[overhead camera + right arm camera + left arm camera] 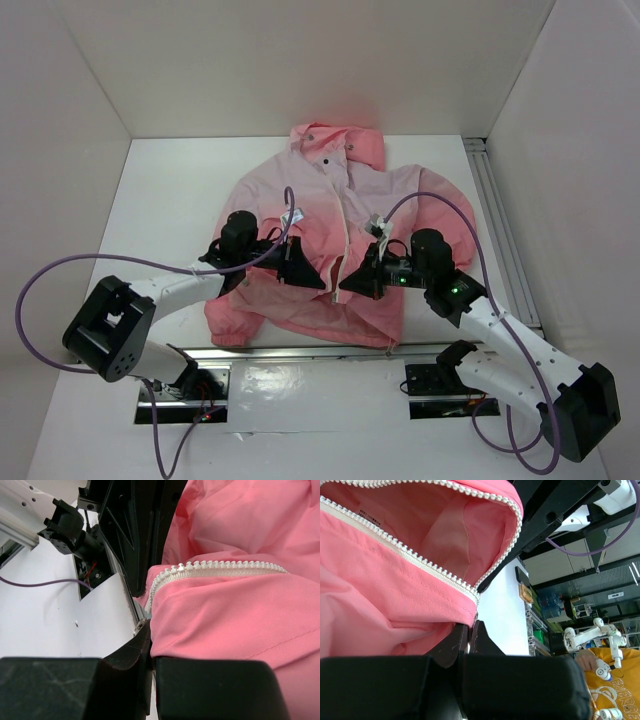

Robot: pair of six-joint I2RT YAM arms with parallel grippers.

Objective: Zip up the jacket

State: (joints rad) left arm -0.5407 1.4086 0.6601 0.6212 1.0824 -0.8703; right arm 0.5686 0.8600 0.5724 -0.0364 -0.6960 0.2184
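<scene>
At zipper edges | jacket (325, 205) seemingly pinched | left gripper (316, 283), right gripper (347, 285)

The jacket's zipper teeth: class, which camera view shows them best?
The left wrist view: both rows of zipper teeth run close up, apart and unjoined. The right wrist view shows one row; the top view only a pale line down the jacket.

in the top view the left gripper (312, 280) and right gripper (348, 285) flank the lower zipper (345, 228) of the jacket (310, 190), but its slider cannot be made out. both wrist views crop the jacket, zipper teeth running out of frame.
</scene>
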